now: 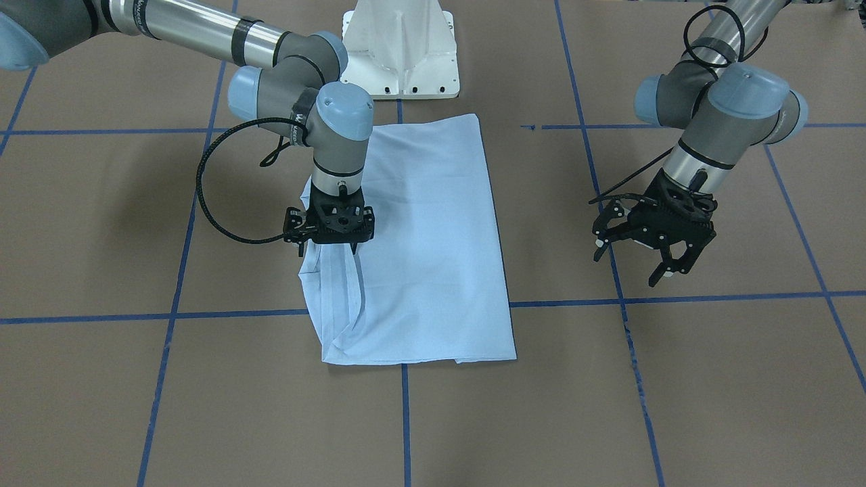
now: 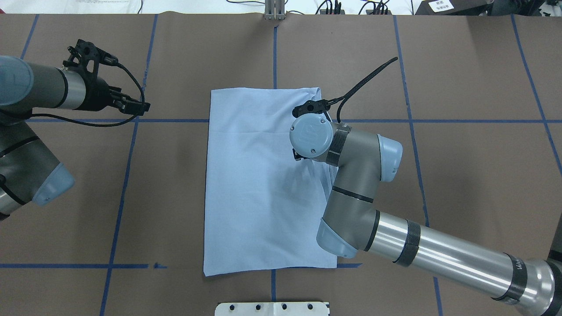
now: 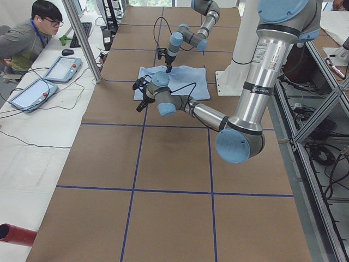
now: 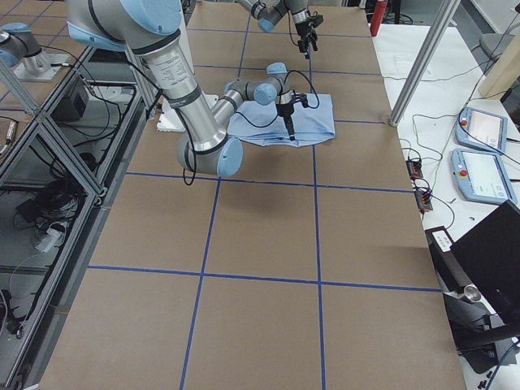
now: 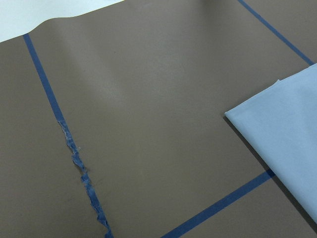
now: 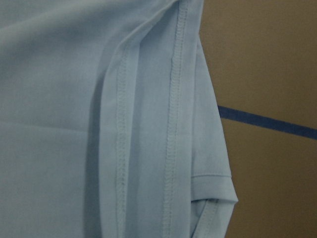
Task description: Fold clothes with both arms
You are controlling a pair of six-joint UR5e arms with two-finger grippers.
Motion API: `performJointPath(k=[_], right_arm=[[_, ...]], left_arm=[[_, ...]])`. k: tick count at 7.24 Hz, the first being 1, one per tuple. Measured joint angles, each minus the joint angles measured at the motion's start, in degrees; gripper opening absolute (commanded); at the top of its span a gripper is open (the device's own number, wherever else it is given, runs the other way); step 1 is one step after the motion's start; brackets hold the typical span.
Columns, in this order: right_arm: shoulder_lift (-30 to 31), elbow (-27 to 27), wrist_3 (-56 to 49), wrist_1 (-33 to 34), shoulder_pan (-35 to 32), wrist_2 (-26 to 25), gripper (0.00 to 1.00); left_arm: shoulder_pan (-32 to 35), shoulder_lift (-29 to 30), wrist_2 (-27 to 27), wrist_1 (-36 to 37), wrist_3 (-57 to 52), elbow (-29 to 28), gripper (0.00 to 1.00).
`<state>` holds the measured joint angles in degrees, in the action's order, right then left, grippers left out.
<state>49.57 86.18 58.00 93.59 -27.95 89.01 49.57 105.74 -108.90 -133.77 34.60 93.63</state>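
Two silver-grey robot arms are seen over a brown paper-covered surface (image 1: 710,379) marked with a grid of blue tape lines (image 1: 169,316). One light blue T-shirt (image 1: 433,250) is laid at the middle of the surface, folded into a tall rectangle, with its plain side up. In the front-facing view, the shirt's edge at 9 o'clock is gathered into ridges and lifted slightly, and hems are bunched toward 7 o'clock.

The right gripper (image 1: 329,249) is pointed straight down on that gathered edge, and its fingers are open, so it is not holding the T-shirt. In the right wrist view, two stitched hems and a sleeve end are seen close up, with bare surface and a tape line at 3 o'clock.

The left gripper (image 1: 632,265) is held well apart from the shirt, at 3 o'clock in the front-facing view, tilted above the bare surface with its fingers spread and nothing between them. In the left wrist view, one corner of the shirt is seen at 4 o'clock, and a torn stretch of tape at 7 o'clock.

A white pedestal base (image 1: 400,47) is seen at 12 o'clock, just beyond the shirt.
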Motion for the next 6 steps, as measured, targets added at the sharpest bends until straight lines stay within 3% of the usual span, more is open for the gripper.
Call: performJointPath(k=[4, 6], right_arm=[[4.3, 2.8, -5.1, 4.1, -2.5, 0.5, 1.0], [6.3, 10.0, -5.9, 3.9, -4.0, 2.8, 1.0]], left_arm=[[0.0, 0.0, 0.0, 0.0, 0.2, 0.1, 1.0], [-0.1, 0.0, -0.2, 0.1, 4.3, 1.6, 1.0]])
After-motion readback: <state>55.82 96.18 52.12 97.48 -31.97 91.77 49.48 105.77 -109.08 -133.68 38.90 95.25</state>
